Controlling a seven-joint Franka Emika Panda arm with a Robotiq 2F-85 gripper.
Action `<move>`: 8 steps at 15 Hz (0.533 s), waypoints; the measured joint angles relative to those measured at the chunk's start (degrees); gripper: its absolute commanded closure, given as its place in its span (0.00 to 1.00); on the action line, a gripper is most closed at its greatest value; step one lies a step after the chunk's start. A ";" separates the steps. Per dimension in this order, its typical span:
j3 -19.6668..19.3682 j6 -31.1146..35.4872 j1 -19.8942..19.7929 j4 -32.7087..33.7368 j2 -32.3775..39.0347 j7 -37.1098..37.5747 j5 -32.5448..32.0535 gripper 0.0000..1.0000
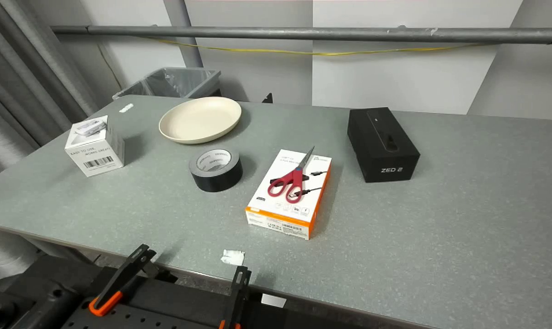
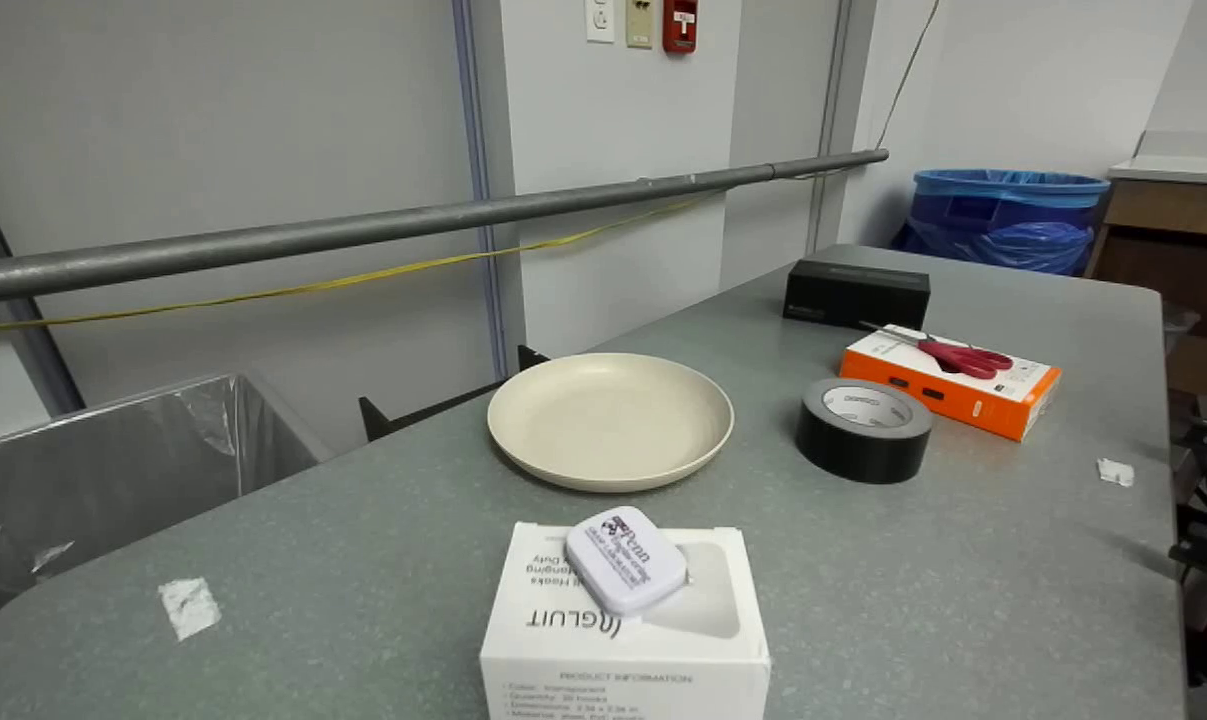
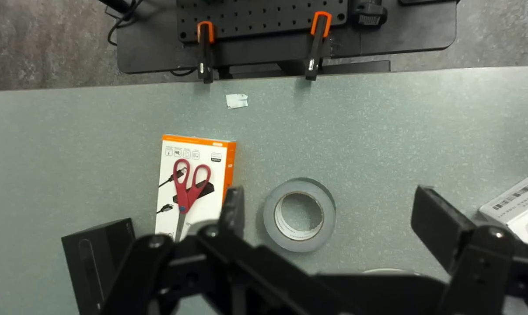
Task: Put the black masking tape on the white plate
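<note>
The black masking tape lies flat on the grey table in both exterior views [image 1: 217, 181] [image 2: 860, 452], with its hole facing up. The white plate stands by the table's back edge in both exterior views [image 1: 200, 119] [image 2: 611, 422], apart from the tape, and nothing is on it. My gripper [image 3: 330, 197] shows only in the wrist view. It is open and empty above the table. The tape [image 3: 271, 214] shows between its fingers, nearer the left finger. The plate [image 3: 388, 270] is mostly hidden behind the gripper there, with a thin piece of rim showing.
An orange-and-white box [image 1: 280, 214] with red scissors [image 1: 296, 178] on top lies beside the tape. A black ZED box [image 1: 383, 151] stands farther along. A white box [image 1: 103, 155] with a small tin [image 2: 628, 560] is near the plate. Clamps [image 3: 312, 57] sit at the table edge.
</note>
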 measured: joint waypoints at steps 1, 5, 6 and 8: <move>-0.04 2.08 0.00 -1.35 0.16 0.20 0.00 0.00; -0.71 16.32 -0.02 -10.41 2.41 3.25 -0.73 0.00; -0.91 19.54 -0.04 -12.56 3.42 4.71 -1.35 0.00; -1.29 21.91 -0.04 -14.71 5.35 6.15 -2.30 0.00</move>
